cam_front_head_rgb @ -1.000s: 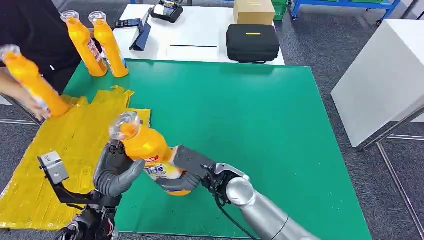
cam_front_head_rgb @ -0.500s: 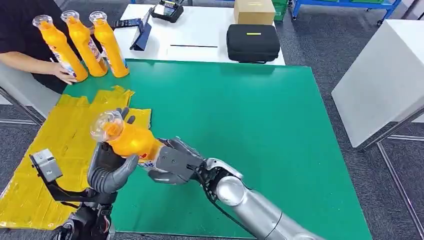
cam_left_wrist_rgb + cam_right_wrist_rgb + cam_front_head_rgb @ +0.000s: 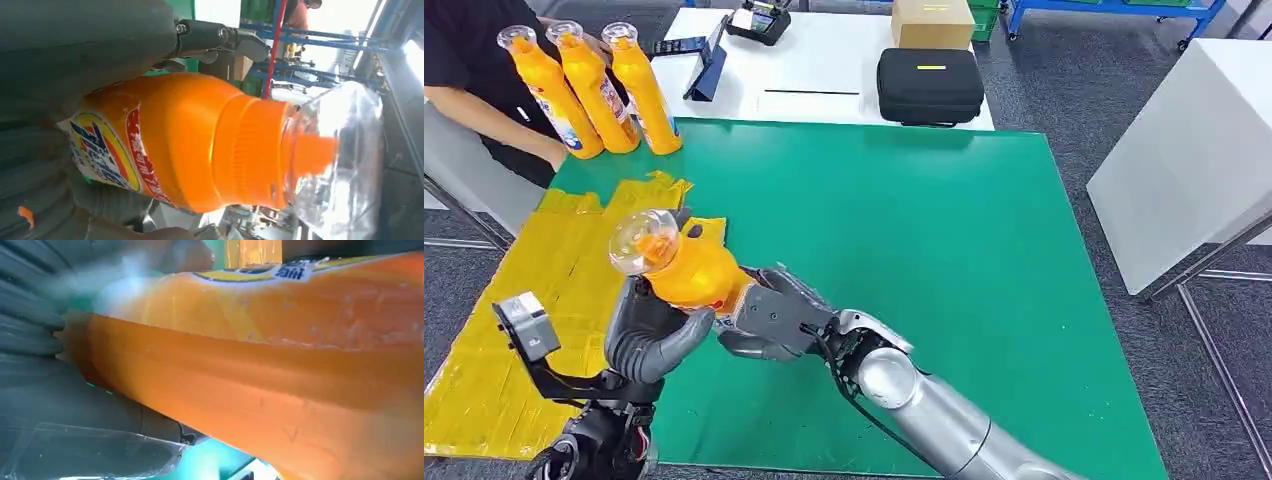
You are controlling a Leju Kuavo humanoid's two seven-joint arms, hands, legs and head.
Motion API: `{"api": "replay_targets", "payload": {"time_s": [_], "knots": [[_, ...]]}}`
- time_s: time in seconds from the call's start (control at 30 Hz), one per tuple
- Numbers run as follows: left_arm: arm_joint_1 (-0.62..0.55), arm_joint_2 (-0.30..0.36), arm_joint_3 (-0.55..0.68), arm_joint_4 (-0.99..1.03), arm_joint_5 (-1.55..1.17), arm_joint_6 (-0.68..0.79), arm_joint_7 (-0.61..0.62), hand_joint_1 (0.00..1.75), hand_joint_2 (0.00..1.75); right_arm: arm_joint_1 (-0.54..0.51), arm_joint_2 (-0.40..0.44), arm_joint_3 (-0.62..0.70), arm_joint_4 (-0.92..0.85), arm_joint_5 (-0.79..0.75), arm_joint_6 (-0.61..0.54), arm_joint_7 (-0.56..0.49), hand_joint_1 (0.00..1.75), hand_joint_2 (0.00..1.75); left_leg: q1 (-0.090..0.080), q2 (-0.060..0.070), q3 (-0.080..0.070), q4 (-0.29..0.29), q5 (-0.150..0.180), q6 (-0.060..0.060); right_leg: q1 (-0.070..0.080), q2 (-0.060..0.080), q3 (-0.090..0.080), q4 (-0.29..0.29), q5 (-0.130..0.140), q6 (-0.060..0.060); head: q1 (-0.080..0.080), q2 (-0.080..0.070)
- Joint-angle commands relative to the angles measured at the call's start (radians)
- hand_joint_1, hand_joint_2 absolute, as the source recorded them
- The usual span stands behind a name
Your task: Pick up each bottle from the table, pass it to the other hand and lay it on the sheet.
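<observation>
An orange bottle with a clear cap is held tilted above the near left of the green mat, cap pointing up and left. My left hand grips its body from below. My right hand wraps its lower end from the right. The left wrist view has the bottle close up, label and cap toward the camera, under my left hand. In the right wrist view, the bottle lies against my right hand. The crinkled yellow sheet lies flat just left of the hands.
Three more orange bottles stand upright at the mat's far left corner, beside a person in black. A black case, a cardboard box and small devices sit on the white table behind. Another white table stands to the right.
Both hands held the bottle roughly in place. The person stood a third bottle beside the two at the back and drew their hand away.
</observation>
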Motion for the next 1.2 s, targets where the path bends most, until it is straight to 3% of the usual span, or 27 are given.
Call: {"api": "replay_targets", "payload": {"time_s": [0.03,0.17,0.63,0.67,0.7,1.2], "knots": [[-0.05,0.01,-0.123,0.065,-0.068,0.009,0.05,0.0,1.75,-0.056,0.001,0.066,-0.017,0.004,-0.004,0.018,1.75,1.75,0.0,-0.002,0.004,0.001,-0.002,0.001,0.001,0.0,0.004,0.003,-0.003,-0.009,0.0,0.0],[-0.056,0.005,-0.126,0.076,-0.078,0.012,0.054,0.0,1.75,-0.058,0.0,0.07,-0.014,0.004,-0.002,0.021,1.75,1.75,0.0,-0.001,0.002,0.0,-0.001,0.001,0.0,0.0,0.002,0.0,-0.001,-0.004,0.0,0.0],[-0.071,-0.022,-0.115,0.073,-0.093,0.032,0.066,0.0,1.75,-0.074,0.009,0.081,0.01,0.004,-0.001,0.025,1.75,1.75,0.0,-0.001,0.003,0.001,-0.001,0.001,0.0,0.0,0.003,0.001,-0.001,-0.006,0.0,0.0],[-0.074,-0.023,-0.115,0.074,-0.094,0.034,0.067,0.09,1.75,-0.075,0.01,0.084,0.012,0.004,-0.001,0.026,1.75,1.75,0.0,-0.001,0.003,0.001,-0.002,0.001,0.0,0.0,0.003,0.002,-0.002,-0.007,0.0,0.0],[-0.077,-0.025,-0.113,0.076,-0.094,0.034,0.067,1.75,1.75,-0.078,0.012,0.085,0.014,0.005,0.0,0.027,1.75,1.75,-0.001,-0.001,0.002,0.0,-0.001,0.001,0.0,0.0,0.002,0.001,-0.001,-0.005,0.0,0.0],[-0.078,-0.023,-0.107,0.078,-0.094,0.035,0.066,1.75,1.75,-0.086,0.018,0.097,0.023,0.006,0.003,0.029,1.75,1.75,-0.001,-0.001,0.004,0.001,-0.002,0.001,0.0,0.001,0.003,0.002,-0.002,-0.007,0.0,0.0]]}}
